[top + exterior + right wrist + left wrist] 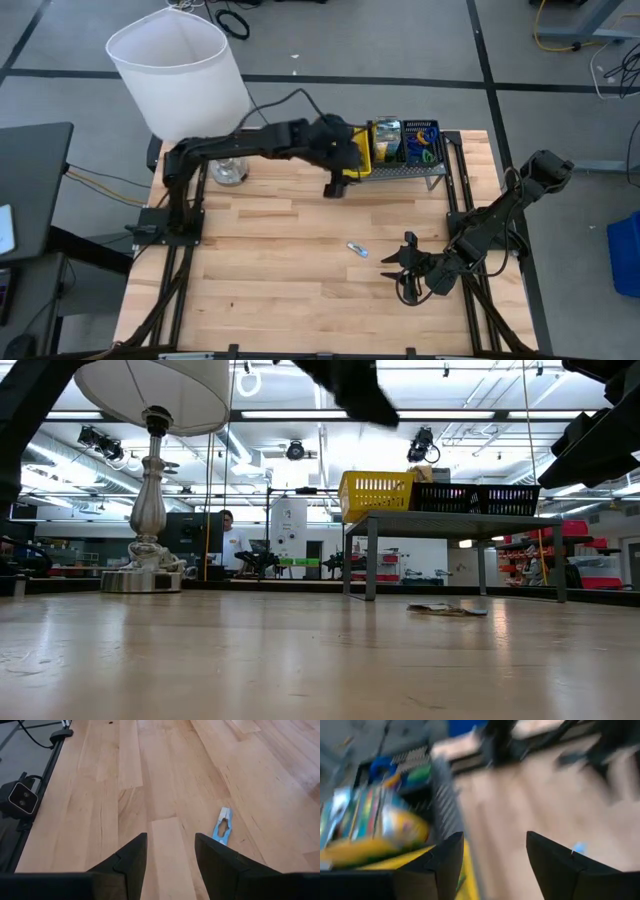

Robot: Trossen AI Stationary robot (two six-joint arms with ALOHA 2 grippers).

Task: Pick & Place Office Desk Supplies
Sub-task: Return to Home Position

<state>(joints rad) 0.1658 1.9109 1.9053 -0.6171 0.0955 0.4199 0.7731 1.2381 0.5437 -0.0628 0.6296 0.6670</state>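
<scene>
A yellow bin (385, 142), a black bin holding yellow-green crayon boxes (375, 827) and a black bin (422, 140) with blue and green supplies stand on a metal rack (400, 172) at the table's far side. My left gripper (338, 180) hovers open at the front edge of the yellow bin, above the table, with nothing between its fingers (445, 860). A small blue and white item (357, 249) lies flat on the wood. My right gripper (400, 262) stands open near it, to its right (170, 840), and the item (223, 826) lies just beyond its fingers.
A tall lamp with a big white shade (180, 75) stands on its base at the table's far left (145, 575). Bare wood (260, 270) spans the middle and near left. A person stands in the room beyond the table (230, 540).
</scene>
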